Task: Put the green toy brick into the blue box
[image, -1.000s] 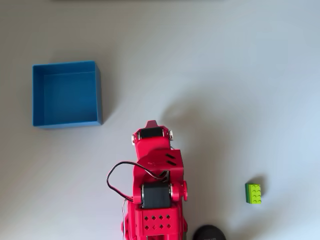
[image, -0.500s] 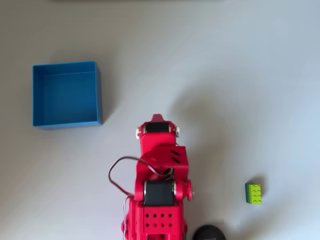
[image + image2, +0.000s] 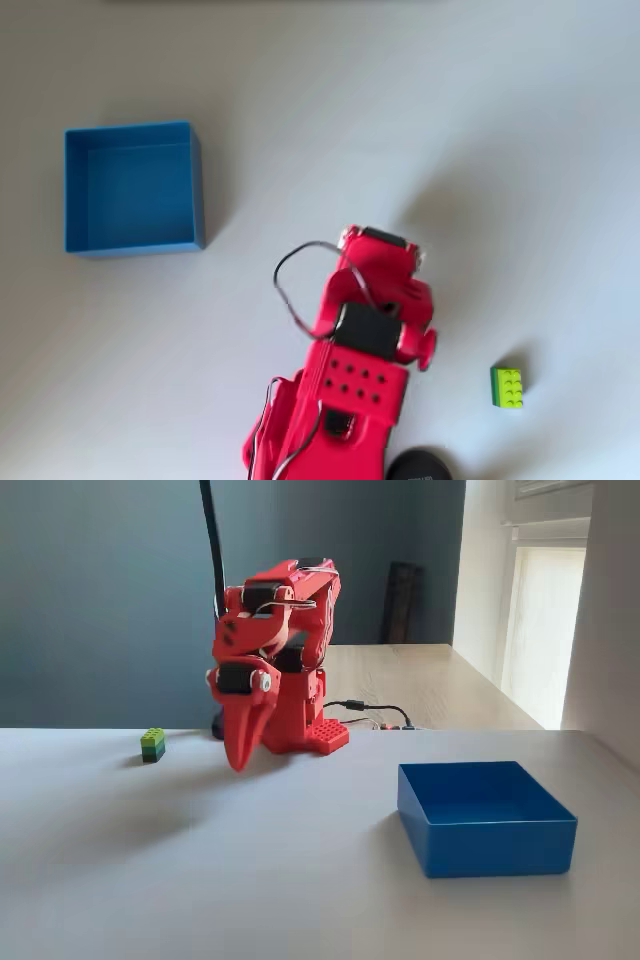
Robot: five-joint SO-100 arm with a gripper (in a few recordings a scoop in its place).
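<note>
My arm [image 3: 350,380] is red, folded over its base near the bottom edge of the overhead view, and angled up and to the right there. A black cable [image 3: 290,290] loops out from its left side.

In the fixed view my pincer [image 3: 238,763] hangs point down, its tip just above the table [image 3: 200,880], in front of the base. The fingers [image 3: 244,730] read as one closed wedge with no gap between them, and nothing is held. In the overhead view the pincer is hidden under the upper arm.

The brick [image 3: 507,387] lies on the table at lower right of the overhead view, well apart from my arm, studs up, long side running up and down the picture. In the fixed view the brick [image 3: 152,744] is at left, beyond and left of the pincer tip, lime on top, darker green below. It is not touching anything but the table.

The box [image 3: 133,188] is at upper left in the overhead view, open-topped, nothing in it. In the fixed view the box [image 3: 484,820] is at right foreground, well away from the pincer. Brick and box lie on opposite sides of my arm.

A dark round object [image 3: 418,465] shows at the bottom edge of the overhead view, just right of my base; I cannot tell what it is.

Table is plain pale grey.
</note>
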